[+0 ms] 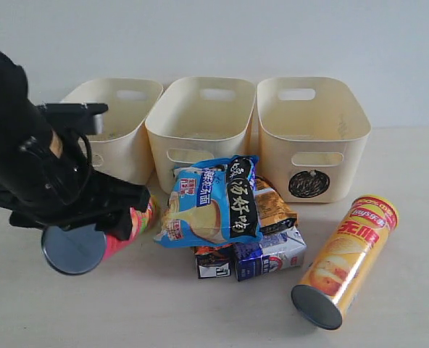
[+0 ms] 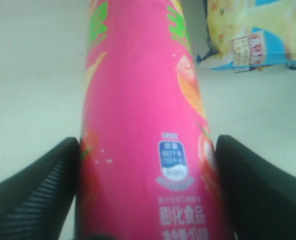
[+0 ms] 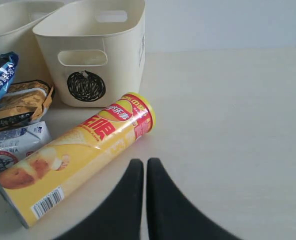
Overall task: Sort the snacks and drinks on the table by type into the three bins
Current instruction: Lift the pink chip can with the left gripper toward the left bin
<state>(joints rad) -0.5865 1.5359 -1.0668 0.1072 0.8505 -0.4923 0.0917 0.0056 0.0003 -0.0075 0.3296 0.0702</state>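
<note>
Clamping the pink tube (image 2: pixel 138 100) between its two black fingers (image 2: pixel 43 185), the left gripper (image 2: pixel 148 145) presses one pad against each side of the can, whose length runs out ahead of the jaws. Its silver end points back past the wrist, low over the table (image 1: pixel 200 312). Beyond the far end of that tube and off to one side of this gripper lies the blue-black bag (image 1: pixel 211 203), on top of the orange-brown bag (image 1: pixel 272 206), the dark purple juice box (image 1: pixel 213 262) and the blue-and-white carton (image 1: pixel 272 254). The right gripper (image 3: pixel 145 165) hangs empty with its fingertips pressed together. Just ahead of those tips the yellow-orange tube (image 3: pixel 83 150) lies on its side, apart from them. Farther ahead stands the bin with the scribbled circle (image 3: pixel 103 55), and the other two bins (image 1: pixel 200 116) stand in a row beside it.
</note>
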